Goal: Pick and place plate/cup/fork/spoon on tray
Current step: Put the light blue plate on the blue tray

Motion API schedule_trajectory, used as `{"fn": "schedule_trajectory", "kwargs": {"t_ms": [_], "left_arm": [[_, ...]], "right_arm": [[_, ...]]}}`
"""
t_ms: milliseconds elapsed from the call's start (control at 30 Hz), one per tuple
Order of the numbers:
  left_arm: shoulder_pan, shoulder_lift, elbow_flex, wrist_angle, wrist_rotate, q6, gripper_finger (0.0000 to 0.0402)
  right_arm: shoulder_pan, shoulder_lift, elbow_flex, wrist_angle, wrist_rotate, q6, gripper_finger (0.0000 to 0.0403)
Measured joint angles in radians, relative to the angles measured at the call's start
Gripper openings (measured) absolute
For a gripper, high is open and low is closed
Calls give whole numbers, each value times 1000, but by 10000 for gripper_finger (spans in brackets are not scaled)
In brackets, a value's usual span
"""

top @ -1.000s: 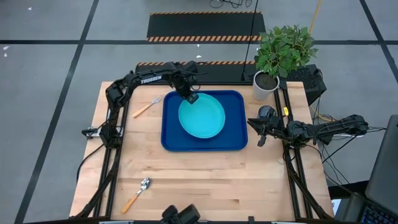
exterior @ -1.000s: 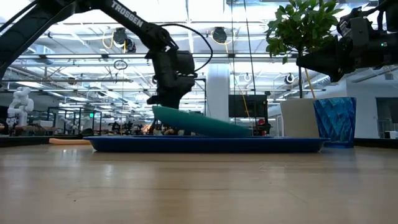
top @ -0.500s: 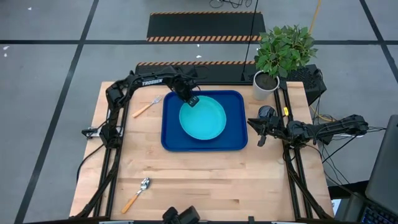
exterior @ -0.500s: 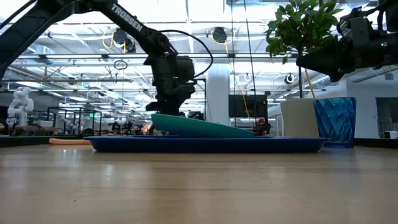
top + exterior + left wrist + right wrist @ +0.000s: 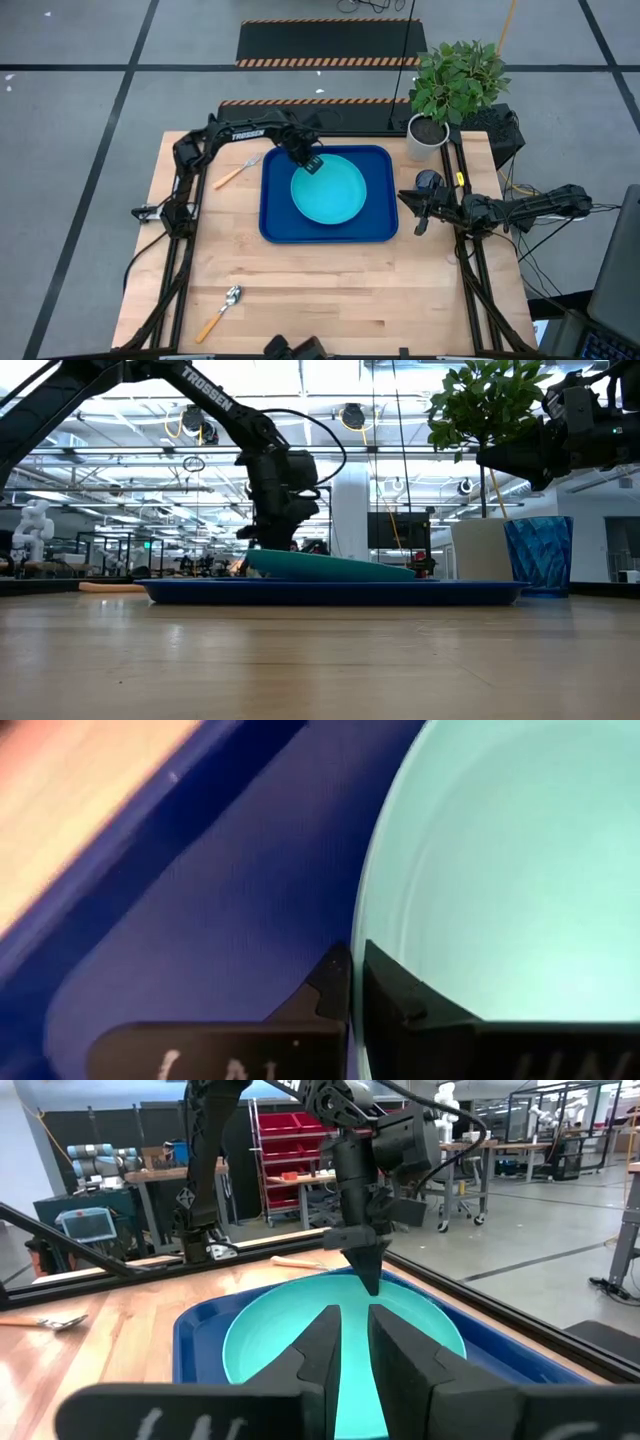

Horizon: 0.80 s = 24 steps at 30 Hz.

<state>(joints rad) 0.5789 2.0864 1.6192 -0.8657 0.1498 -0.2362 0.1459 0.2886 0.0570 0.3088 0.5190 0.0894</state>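
Note:
The turquoise plate (image 5: pixel 329 190) lies tilted in the dark blue tray (image 5: pixel 272 228), which sits at the middle of the table's far half. My left gripper (image 5: pixel 313 165) is shut on the plate's far left rim. My right gripper (image 5: pixel 417 212) waits slightly open just right of the tray, above the table. The dark blue cup (image 5: pixel 428 181) stands on the table close beside it. The fork (image 5: pixel 237 172) lies on the table left of the tray. The spoon (image 5: pixel 222 311) lies near the table's front left. My left gripper pinches the plate's rim (image 5: pixel 356 932) at its far left side, with one finger inside the plate and one outside. The fingers point down from above. The held side (image 5: pixel 262 555) is raised a little, and the opposite side (image 5: pixel 405 573) rests on the tray.
A white pot with a green plant (image 5: pixel 427 136) stands at the table's far right corner, behind the cup. Bare wood lies in front of the tray across the table's near half.
My left gripper has gone down and a little toward the table's right edge, still shut on the plate's rim. The plate's raised left side has come lower, so the plate lies flatter on the tray and a little farther right.

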Motion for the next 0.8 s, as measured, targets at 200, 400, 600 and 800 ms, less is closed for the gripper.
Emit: {"fn": "schedule_trajectory", "kwargs": {"t_ms": [200,400,600,800], "left_arm": [[-12,40,0,1,9,-5,5],[-12,40,0,3,13,-6,10],[-19,41,-1,0,-13,-10,30],[-19,41,-1,-3,-17,-10,34]], "right_arm": [[0,0,0,0,0,2,50],[0,0,0,0,0,1,50],[0,0,0,0,0,2,50],[0,0,0,0,0,3,50]]}}
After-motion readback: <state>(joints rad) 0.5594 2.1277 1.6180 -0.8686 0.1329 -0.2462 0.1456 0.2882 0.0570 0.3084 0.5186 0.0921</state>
